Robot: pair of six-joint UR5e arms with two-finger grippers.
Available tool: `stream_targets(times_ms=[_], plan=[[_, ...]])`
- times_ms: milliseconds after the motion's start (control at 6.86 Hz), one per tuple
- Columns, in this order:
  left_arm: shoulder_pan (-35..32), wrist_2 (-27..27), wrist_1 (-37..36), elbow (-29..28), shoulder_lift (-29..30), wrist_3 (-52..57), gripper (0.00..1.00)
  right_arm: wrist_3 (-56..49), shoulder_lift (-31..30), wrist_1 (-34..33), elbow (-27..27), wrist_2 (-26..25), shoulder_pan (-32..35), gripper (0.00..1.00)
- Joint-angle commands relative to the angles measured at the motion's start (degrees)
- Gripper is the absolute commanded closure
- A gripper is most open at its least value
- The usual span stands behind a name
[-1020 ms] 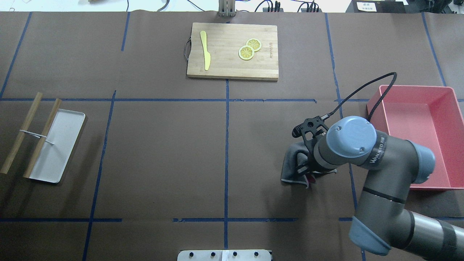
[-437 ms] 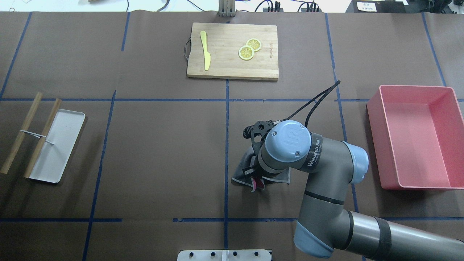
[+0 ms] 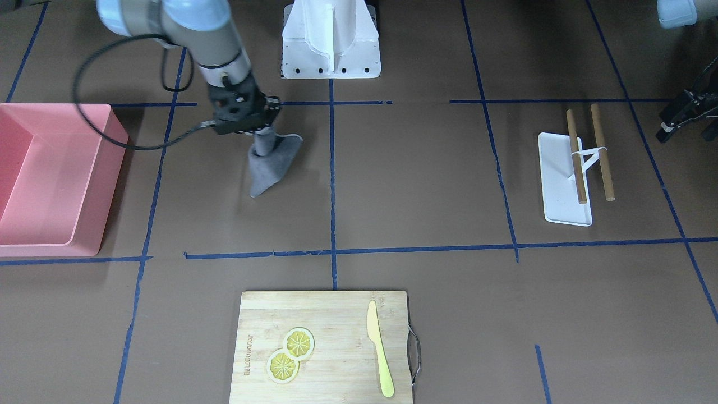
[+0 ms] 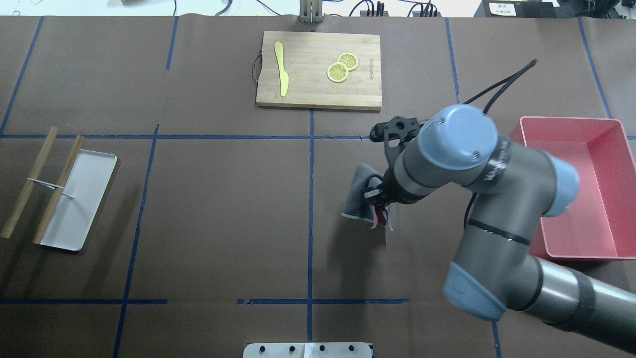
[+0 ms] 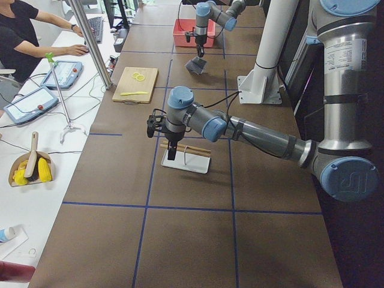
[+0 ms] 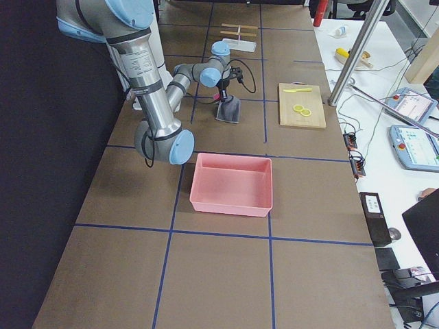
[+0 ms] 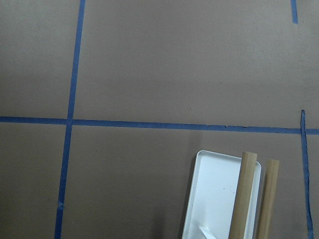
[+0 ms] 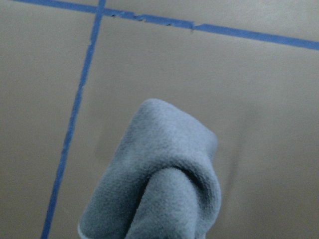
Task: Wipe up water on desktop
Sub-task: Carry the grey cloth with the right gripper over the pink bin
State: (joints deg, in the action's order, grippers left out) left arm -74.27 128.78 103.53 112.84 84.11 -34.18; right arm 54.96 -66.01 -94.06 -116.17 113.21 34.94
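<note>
The brown desktop (image 4: 223,199) with blue tape lines shows no water that I can make out. My right gripper (image 4: 378,201) is shut on a grey cloth (image 4: 358,195) and holds it above the desktop, right of the centre tape line. The cloth (image 3: 273,160) trails from the gripper (image 3: 261,140) in the front view and fills the right wrist view (image 8: 159,174). My left gripper (image 3: 685,126) hangs at the table's left end near the white tray, its fingers apart and empty.
A pink bin (image 4: 576,184) stands right of the cloth, partly under my right arm. A bamboo cutting board (image 4: 318,69) with a yellow knife and lemon slices lies at the far side. A white tray (image 4: 77,199) with two wooden sticks lies at the left.
My right gripper dragged the cloth left across the desktop, then lifted it off the desktop.
</note>
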Motion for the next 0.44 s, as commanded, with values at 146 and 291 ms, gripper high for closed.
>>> stream_targets(times_ms=[146,291], plan=[[0.0,0.1,0.0,-0.1,0.0,0.0,0.00,-21.1,-18.5,-4.1,-12.6,10.3,18.1,0.99],[0.1,0.1,0.0,-0.3,0.1,0.0,0.00,-31.1,-23.8,-4.1,-12.5,14.5,25.5,0.98]])
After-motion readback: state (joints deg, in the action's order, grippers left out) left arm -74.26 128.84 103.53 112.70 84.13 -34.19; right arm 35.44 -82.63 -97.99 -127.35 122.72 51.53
